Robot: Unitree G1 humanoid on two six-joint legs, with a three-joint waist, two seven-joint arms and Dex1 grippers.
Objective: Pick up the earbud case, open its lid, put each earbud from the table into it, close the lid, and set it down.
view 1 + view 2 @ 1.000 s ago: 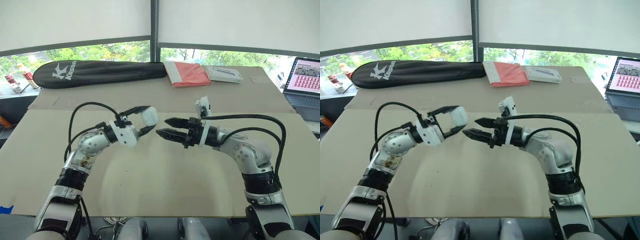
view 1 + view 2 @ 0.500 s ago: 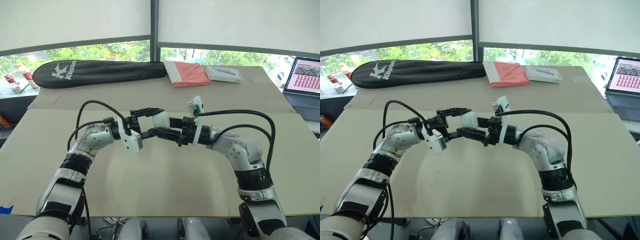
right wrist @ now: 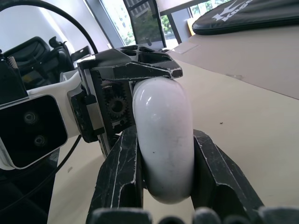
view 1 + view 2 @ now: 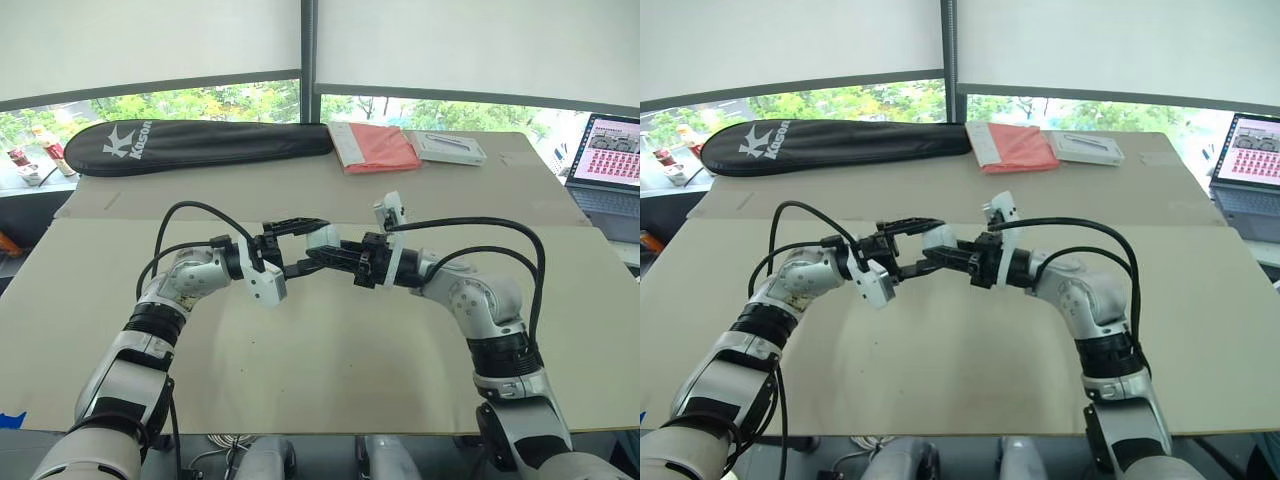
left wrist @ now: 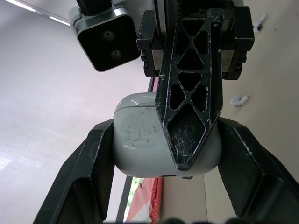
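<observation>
Moved together since before, now pinching the earbud case with both left gripper and right gripper; best to hold firm with the right and let go with the left.

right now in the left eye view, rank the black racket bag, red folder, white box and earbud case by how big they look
1. black racket bag
2. red folder
3. white box
4. earbud case: partly covered and nearer the camera, yet it looks smallest
</observation>
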